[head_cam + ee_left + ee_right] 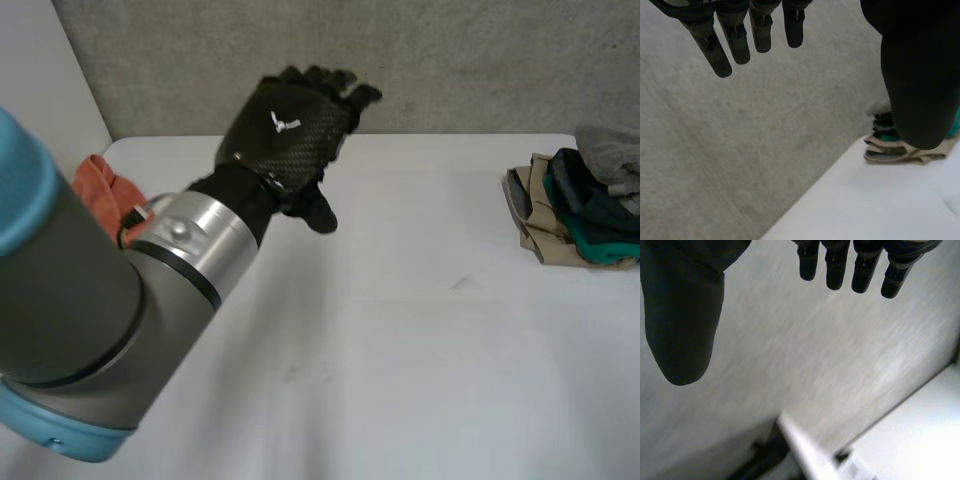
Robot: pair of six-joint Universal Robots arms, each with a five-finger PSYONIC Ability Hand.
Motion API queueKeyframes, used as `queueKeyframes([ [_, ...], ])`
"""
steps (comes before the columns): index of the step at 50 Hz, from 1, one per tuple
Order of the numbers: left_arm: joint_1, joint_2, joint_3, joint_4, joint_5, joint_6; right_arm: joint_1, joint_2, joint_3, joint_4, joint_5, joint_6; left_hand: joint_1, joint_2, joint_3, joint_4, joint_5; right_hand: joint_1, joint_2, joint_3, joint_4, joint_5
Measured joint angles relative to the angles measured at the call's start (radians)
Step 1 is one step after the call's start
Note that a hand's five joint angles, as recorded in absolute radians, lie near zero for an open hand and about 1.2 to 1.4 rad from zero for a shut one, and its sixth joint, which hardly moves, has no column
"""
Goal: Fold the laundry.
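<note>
Left arm closest, left robot hand (pixel 288 125) raised above the tabletop (pixel 420 340), fingers straight, empty. Right robot hand (pixel 682 315) likewise wide, holding nothing. Behind the arm, crumpled orange cloth (pixel 100 185): no clear long axis, seems left to fold. Farther right, stacked garments (pixel 572 220), seemingly folded already; axis hard to tell.

Tan, teal, grey clothes (pixel 575 215) piled at right, crumpled orange cloth (pixel 98 182) at left
</note>
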State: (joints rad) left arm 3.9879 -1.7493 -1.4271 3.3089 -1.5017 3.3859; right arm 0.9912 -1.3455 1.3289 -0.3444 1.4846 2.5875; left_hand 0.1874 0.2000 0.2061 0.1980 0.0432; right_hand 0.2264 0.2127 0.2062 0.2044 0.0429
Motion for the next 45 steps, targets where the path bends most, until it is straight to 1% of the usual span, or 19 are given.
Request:
queueKeyframes([
  [3,0.016,0.03,0.007,-0.001,0.0,0.002,0.127,-0.091,0.058,-0.12,-0.003,0.043,0.0,0.0,0.0,0.0,0.0,0.0,0.0,0.0,0.0,0.0],
  [6,0.054,0.051,0.01,-0.004,0.0,0.005,0.25,-0.147,0.128,-0.208,-0.044,0.08,0.0,0.0,0.0,0.0,0.0,0.0,0.0,0.0,0.0,0.0],
  [8,0.099,0.061,0.009,-0.007,0.0,0.008,0.374,-0.19,0.203,-0.273,-0.106,0.11,0.0,0.0,0.0,0.0,0.0,0.0,0.0,0.0,0.0,0.0],
  [11,0.172,0.066,0.007,-0.01,0.0,0.011,0.489,-0.221,0.278,-0.308,-0.177,0.128,0.0,0.0,0.0,0.0,0.0,0.0,0.0,0.0,0.0,0.0],
  [12,0.211,0.067,0.006,-0.012,-0.001,0.012,0.542,-0.232,0.314,-0.319,-0.211,0.134,0.0,0.0,0.0,0.0,-0.001,0.0,0.0,0.0,0.0,0.0],
  [13,0.227,0.067,0.005,-0.012,0.0,0.012,0.562,-0.235,0.328,-0.321,-0.223,0.135,0.0,0.0,0.0,0.0,-0.001,0.0,0.0,0.0,0.0,0.0],
  [15,0.304,0.062,0.0,-0.013,-0.003,0.015,0.649,-0.243,0.387,-0.315,-0.273,0.14,0.0,0.0,0.0,0.0,-0.001,0.0,0.0,0.0,0.0,0.0],
  [17,0.4,0.042,-0.005,-0.012,-0.006,0.024,0.735,-0.237,0.443,-0.284,-0.312,0.137,0.0,0.0,0.0,0.0,-0.001,0.0,0.0,0.0,0.0,0.0],
  [21,0.547,-0.036,-0.009,-0.01,-0.011,0.091,0.831,-0.192,0.5,-0.182,-0.336,0.113,0.0,0.0,0.0,0.0,-0.001,0.0,0.0,0.0,0.0,0.0],
  [22,0.557,-0.043,-0.009,-0.009,-0.011,0.098,0.836,-0.187,0.503,-0.173,-0.337,0.11,0.0,0.0,0.0,0.0,-0.001,0.0,0.0,0.0,0.0,0.0],
  [23,0.614,-0.096,-0.006,-0.007,-0.011,0.157,0.862,-0.151,0.517,-0.113,-0.337,0.085,0.0,0.0,0.0,0.0,-0.001,0.0,0.0,0.0,0.0,0.0],
  [26,0.677,-0.18,0.008,-0.005,-0.01,0.255,0.879,-0.108,0.527,-0.051,-0.331,0.046,0.0,0.0,0.0,0.0,-0.001,0.0,0.0,0.0,0.0,0.0],
  [27,0.713,-0.241,0.023,-0.004,-0.009,0.328,0.884,-0.075,0.534,-0.01,-0.322,0.012,0.0,0.0,0.0,0.0,-0.001,0.0,0.0,0.0,0.0,0.0],
  [33,0.802,-0.466,0.103,0.01,-0.002,0.567,0.875,-0.009,0.556,0.045,-0.291,-0.075,0.001,0.0,0.0,0.0,-0.001,0.0,0.0,0.0,0.0,0.0],
  [36,0.822,-0.551,0.144,0.03,0.003,0.63,0.868,0.001,0.567,0.045,-0.283,-0.091,0.003,0.002,0.002,0.002,-0.001,0.0,0.0,0.0,0.0,0.0],
  [39,0.834,-0.618,0.181,0.062,0.022,0.659,0.863,0.002,0.578,0.041,-0.28,-0.095,0.052,0.039,0.036,0.041,0.029,0.0,0.0,0.0,0.0,0.0],
  [42,0.839,-0.658,0.206,0.101,0.06,0.659,0.86,0.001,0.588,0.037,-0.281,-0.093,0.236,0.208,0.189,0.2,0.176,0.0,0.0,0.0,0.0,0.0],
  [45,0.841,-0.677,0.22,0.137,0.104,0.633,0.858,-0.001,0.597,0.035,-0.282,-0.089,0.521,0.484,0.456,0.467,0.414,0.0,0.0,0.0,0.0,0.0],
])
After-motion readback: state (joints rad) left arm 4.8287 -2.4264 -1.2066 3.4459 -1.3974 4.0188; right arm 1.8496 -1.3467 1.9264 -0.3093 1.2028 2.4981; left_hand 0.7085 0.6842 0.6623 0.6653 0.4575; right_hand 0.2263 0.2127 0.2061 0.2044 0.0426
